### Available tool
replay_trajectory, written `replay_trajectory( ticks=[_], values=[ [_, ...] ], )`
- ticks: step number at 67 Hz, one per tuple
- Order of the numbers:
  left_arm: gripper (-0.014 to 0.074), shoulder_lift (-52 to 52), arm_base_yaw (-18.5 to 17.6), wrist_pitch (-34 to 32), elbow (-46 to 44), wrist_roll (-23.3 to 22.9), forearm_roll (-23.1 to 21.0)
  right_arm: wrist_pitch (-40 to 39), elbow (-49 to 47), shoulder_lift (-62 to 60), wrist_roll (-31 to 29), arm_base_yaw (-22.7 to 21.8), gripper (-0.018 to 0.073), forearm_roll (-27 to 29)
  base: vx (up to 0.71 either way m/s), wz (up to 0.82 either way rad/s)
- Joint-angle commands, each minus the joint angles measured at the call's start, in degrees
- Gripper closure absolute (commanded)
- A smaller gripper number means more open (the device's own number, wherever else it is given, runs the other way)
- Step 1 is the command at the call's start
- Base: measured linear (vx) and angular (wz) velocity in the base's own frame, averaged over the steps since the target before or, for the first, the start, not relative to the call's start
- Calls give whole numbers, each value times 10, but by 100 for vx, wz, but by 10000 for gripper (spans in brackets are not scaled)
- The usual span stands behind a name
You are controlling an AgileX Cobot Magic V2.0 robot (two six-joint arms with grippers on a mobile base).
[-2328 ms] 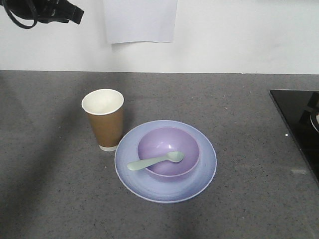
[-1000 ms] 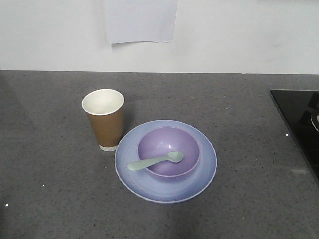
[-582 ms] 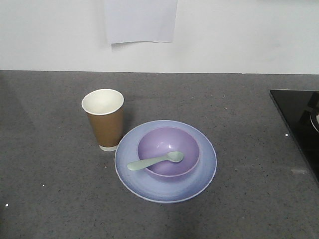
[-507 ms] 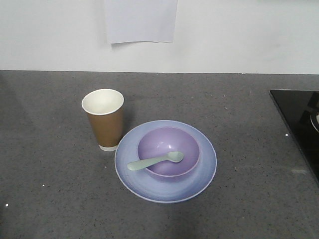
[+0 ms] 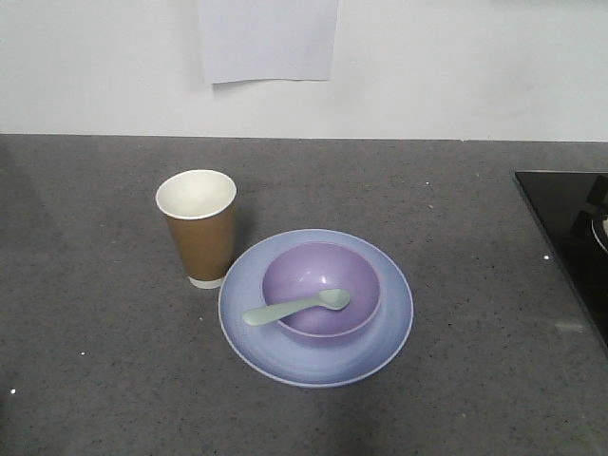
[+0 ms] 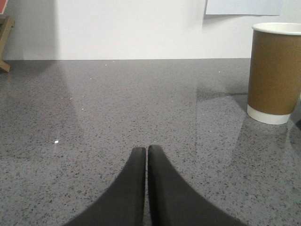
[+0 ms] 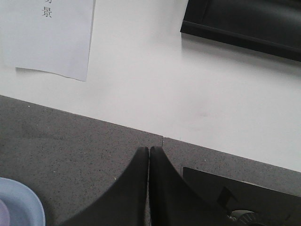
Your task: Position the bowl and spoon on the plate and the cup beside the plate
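The lavender bowl (image 5: 321, 289) sits in the middle of the pale blue plate (image 5: 387, 337) on the grey counter. A mint-green spoon (image 5: 295, 308) rests across the bowl's left rim, scoop inside, handle pointing out to the left. The brown paper cup (image 5: 199, 228) stands upright just left of the plate; it also shows in the left wrist view, cup (image 6: 274, 73). My left gripper (image 6: 146, 149) is shut and empty, low over the counter left of the cup. My right gripper (image 7: 149, 149) is shut and empty, off to the right of the plate (image 7: 26, 205).
A black cooktop (image 5: 570, 228) lies at the counter's right edge, also seen as the cooktop (image 7: 244, 195) just right of my right gripper. A white wall with a paper sheet (image 5: 268, 38) backs the counter. A wooden object (image 6: 4, 42) stands at the far left.
The dark arm that hung at the top left 10.4 s ago has left the front view. The bowl, spoon, plate and cup have not moved.
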Motion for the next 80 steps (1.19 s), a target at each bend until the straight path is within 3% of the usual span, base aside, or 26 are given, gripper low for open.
replay_trajectory(
  ticks=[1, 34, 53, 64, 73, 80],
  values=[
    [603, -8, -1, -40, -10, -2, -1, -36, -13, -2, -4, 0, 565, -15, 0, 0],
    [603, -8, -1, -40, -10, -2, -1, -36, -13, -2, -3, 0, 565, -14, 0, 0],
    [603, -8, -1, -40, -10, -2, -1, -66, -13, 16, -3, 0, 565, 62, 0, 0],
    [603, -8, -1, -40, -10, -2, -1, -140, 40, 24, -31, -1, 565, 109, 0, 0],
    [603, -8, -1, -40, -10, -2, -1, -273, 147, 0, -107, -1, 565, 182, 0, 0],
    [603, -8, -1, -40, -10, -2, -1, -332, 228, -36, -160, -2, 565, 245, 0, 0]
  ],
)
